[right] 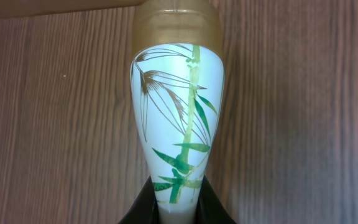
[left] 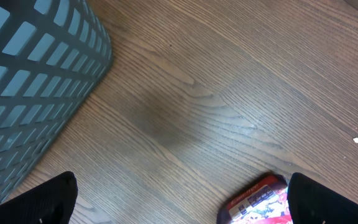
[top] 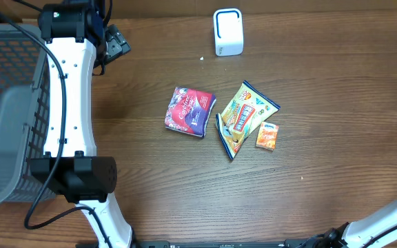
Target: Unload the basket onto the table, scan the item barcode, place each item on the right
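Right wrist, glossy tapered bamboo-print tube point(right: 176, 124) pinched in right gripper point(right: 177, 214), left gripper point(left: 182, 202) wide.

Overhead: straight down, whole worktop point(top: 336, 193). Left wrist: close, oblique; shares basket point(top: 12, 62), red packet point(top: 190, 110) with overhead. Right wrist: very close on tube point(right: 176, 124).

A shop-checkout setup: barcode scanner point(top: 228, 32), basket point(top: 9, 65), snack packets point(top: 243, 114).
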{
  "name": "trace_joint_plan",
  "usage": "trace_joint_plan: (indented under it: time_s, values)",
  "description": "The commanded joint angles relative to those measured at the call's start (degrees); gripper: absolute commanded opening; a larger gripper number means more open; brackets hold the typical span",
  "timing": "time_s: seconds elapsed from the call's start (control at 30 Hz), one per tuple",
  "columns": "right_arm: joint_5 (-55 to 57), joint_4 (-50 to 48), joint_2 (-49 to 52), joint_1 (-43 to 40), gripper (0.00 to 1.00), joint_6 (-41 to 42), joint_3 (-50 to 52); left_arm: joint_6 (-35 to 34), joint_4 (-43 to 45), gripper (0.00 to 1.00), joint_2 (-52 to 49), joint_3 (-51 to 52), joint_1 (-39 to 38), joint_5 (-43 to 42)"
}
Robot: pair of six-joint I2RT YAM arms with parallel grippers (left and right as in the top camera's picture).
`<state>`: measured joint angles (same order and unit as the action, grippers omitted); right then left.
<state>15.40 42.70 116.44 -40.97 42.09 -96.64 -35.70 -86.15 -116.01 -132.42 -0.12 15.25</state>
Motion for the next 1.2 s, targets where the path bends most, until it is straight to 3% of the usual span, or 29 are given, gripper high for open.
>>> trace_joint_plan:
  time_s: [0.0, 0.3, 0.5, 0.57, 0.6, 0.63, 0.7, 0.73, 0.77, 0.83, 0.9, 1.17]
  values:
    - [0.68, -1.92, 2.01, 0.35, 0.04, 3.08, -1.11, -0.72, -0.17, 1.00, -0.90, -0.42, 0.09, 0.15]
    - [7.10, -7.10, 6.54, 0.26, 0.05, 4.55, -1.09, -0.72, -0.17, 1.00, -0.90, -0.42, 0.09, 0.15]
    - [10.32, -9.79, 7.04, -0.20, 0.08, 1.11, -1.09, -0.72, -0.17, 1.00, -0.90, -0.42, 0.09, 0.15]
    - [10.29, -10.16, 7.04, -0.46, 0.19, -0.33, -1.09, -0.72, -0.17, 1.00, -0.90, -0.42, 0.09, 0.15]
    - [10.32, -10.10, 7.04, -0.61, 0.34, -0.61, -1.09, -0.72, -0.17, 1.00, -0.90, -0.42, 0.09, 0.15]
    - [10.29, -10.01, 7.04, -0.83, 0.41, -1.03, -1.09, -0.72, -0.17, 1.00, -0.90, -0.42, 0.09, 0.15]
    - [10.08, -9.73, 7.04, -1.11, 0.44, -3.54, -1.09, -0.72, -0.17, 1.00, -0.90, -0.44, 0.09, 0.15]
    - [10.08, -9.35, 7.02, -1.22, 0.66, -6.67, -1.14, -0.72, -0.17, 1.00, -0.90, -0.42, 0.09, 0.15]
    - [10.10, -8.96, 6.99, -1.22, 0.80, -8.66, -1.29, -0.72, -0.17, 1.00, -0.90, -0.44, 0.09, 0.15]
    - [10.08, -8.15, 6.71, -1.22, 0.93, -12.02, -1.66, -0.72, -0.17, 1.00, -0.90, -0.42, 0.09, 0.15]
    - [10.08, -7.39, 6.01, -1.20, 1.00, -13.86, -1.86, -0.72, -0.17, 1.00, -0.90, -0.42, 0.09, 0.15]
    - [1.97, -4.63, 0.59, -0.76, 1.00, -14.10, -3.91, -0.72, -0.17, 1.00, -0.90, -0.42, 0.09, 0.15]
